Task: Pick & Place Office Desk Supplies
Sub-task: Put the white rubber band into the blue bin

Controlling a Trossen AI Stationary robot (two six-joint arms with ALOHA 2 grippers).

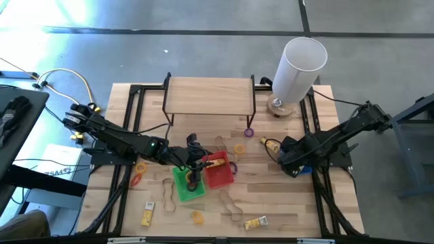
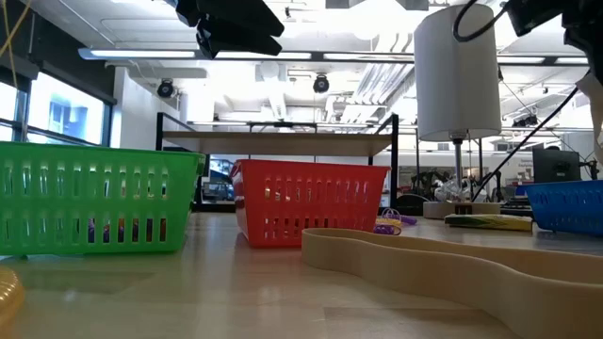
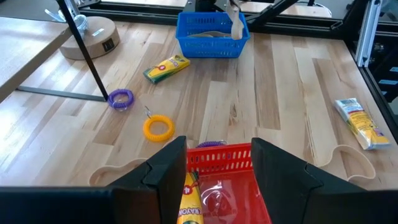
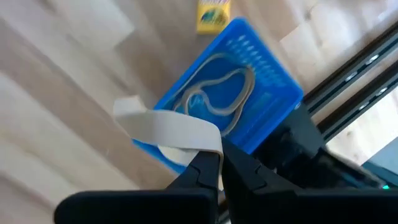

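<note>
Flat tan rubber band (image 4: 171, 127) pinched in R fingers (image 4: 219, 163); L fingers (image 3: 214, 165) spread.

Overhead, table-level and left wrist views all share the red basket (image 1: 218, 169).

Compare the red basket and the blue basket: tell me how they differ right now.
The red basket holds a yellow packet; the blue basket holds a tan rubber-band loop.
The left gripper hangs open over the red basket; the right gripper is shut on a tan band over the blue basket.
Both are small slotted plastic baskets on the wooden table.
</note>
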